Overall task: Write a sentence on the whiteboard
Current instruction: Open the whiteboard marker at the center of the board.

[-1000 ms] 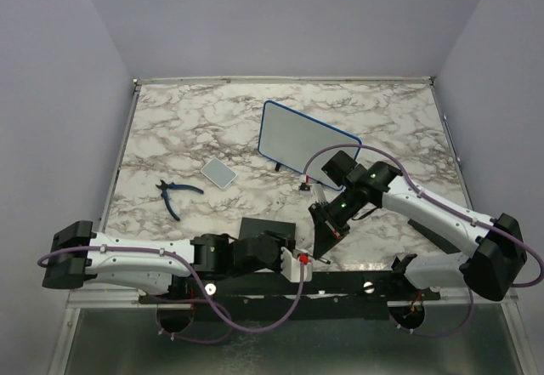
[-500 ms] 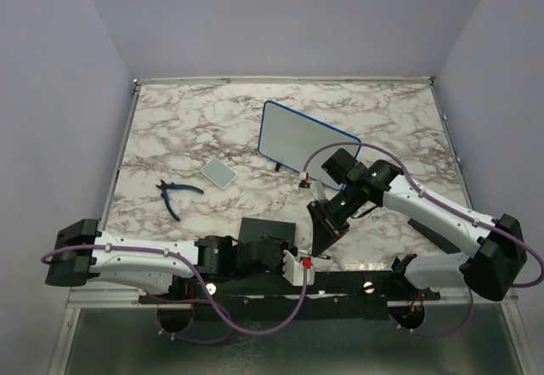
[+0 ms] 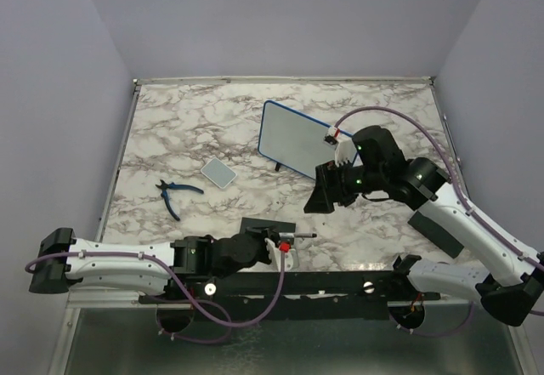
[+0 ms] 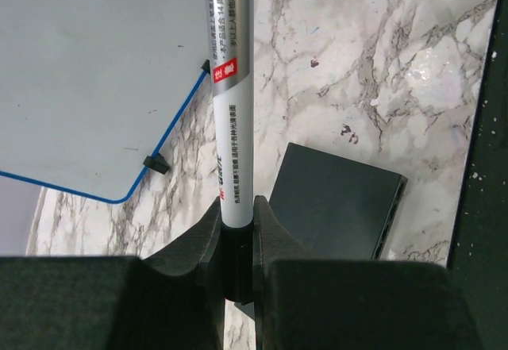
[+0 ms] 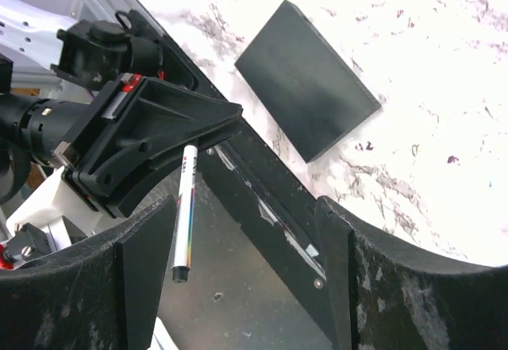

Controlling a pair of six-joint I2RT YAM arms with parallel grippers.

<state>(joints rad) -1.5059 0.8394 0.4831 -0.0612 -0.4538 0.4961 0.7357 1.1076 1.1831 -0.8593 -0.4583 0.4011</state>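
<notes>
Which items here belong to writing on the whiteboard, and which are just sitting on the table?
For the job:
- whiteboard
- marker, clamped in the left gripper

Lying about:
- blue-handled pliers
- small grey-edged tile
- black pad

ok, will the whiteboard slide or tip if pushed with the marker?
Probably slides: the whiteboard has only two small black feet on the smooth marble table. Thin panel, so likely light and easily shifted. Looks rigid, unlikely to flex.
</notes>
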